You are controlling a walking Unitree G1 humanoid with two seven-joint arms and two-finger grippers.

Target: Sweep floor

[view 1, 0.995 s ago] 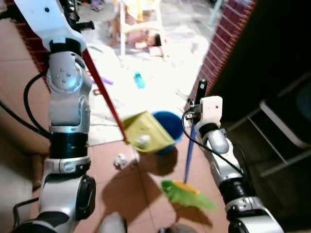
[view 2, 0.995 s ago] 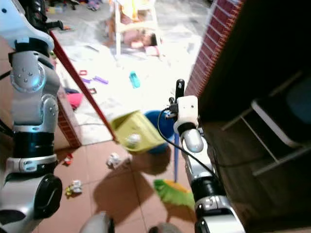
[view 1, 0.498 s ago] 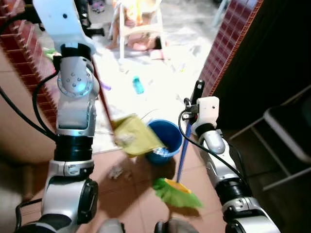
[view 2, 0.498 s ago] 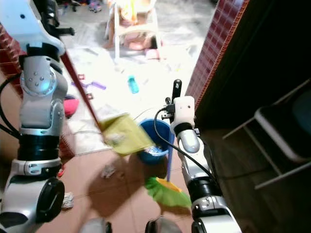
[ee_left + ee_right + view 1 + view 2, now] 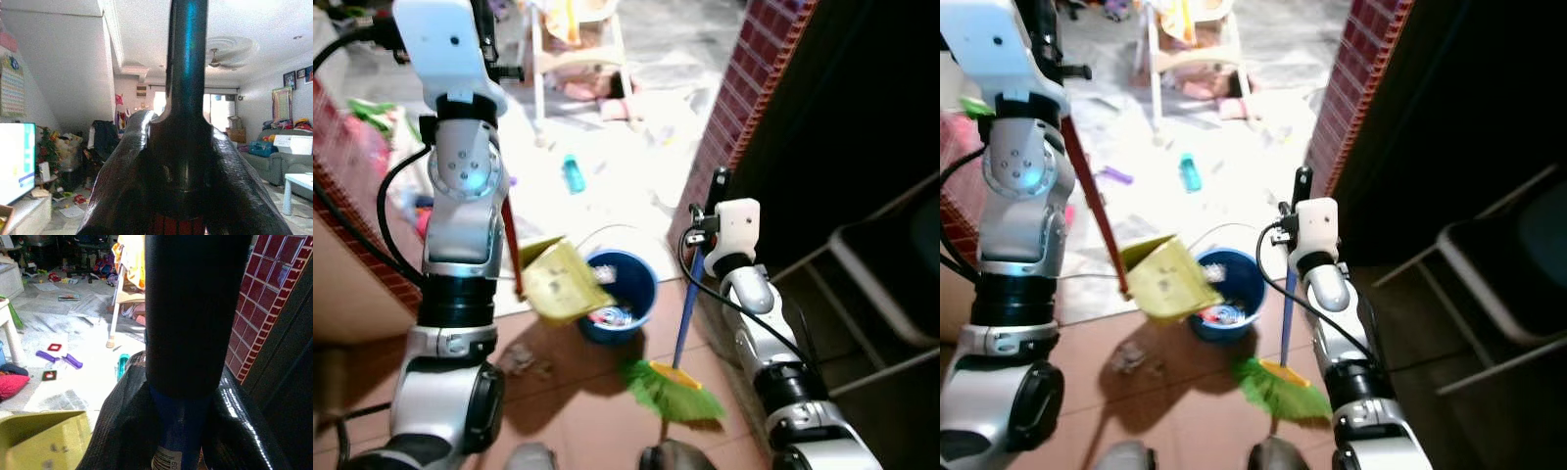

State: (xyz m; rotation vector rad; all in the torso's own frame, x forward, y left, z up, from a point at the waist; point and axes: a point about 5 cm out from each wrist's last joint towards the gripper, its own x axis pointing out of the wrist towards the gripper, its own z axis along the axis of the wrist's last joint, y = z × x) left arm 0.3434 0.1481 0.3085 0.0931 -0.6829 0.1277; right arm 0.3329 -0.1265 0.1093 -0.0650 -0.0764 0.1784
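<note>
Both fingers (image 5: pixel 117 431) clamp the broom handle (image 5: pixel 188 333).

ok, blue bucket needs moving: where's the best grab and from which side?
Take the blue bucket by its far rim. Come from above on the far side; the tilted yellow dustpan crowds its left rim and the broom its right.

dustpan (image 5: pixel 560 284) left of and over bucket (image 5: pixel 625 291) | broom (image 5: pixel 674 384) right, before bucket

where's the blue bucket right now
In the left eye view the blue bucket stands on the floor in front of the robot, between its arms: the yellow dustpan hangs tilted at its left rim, and the green broom is just to its right.
</note>
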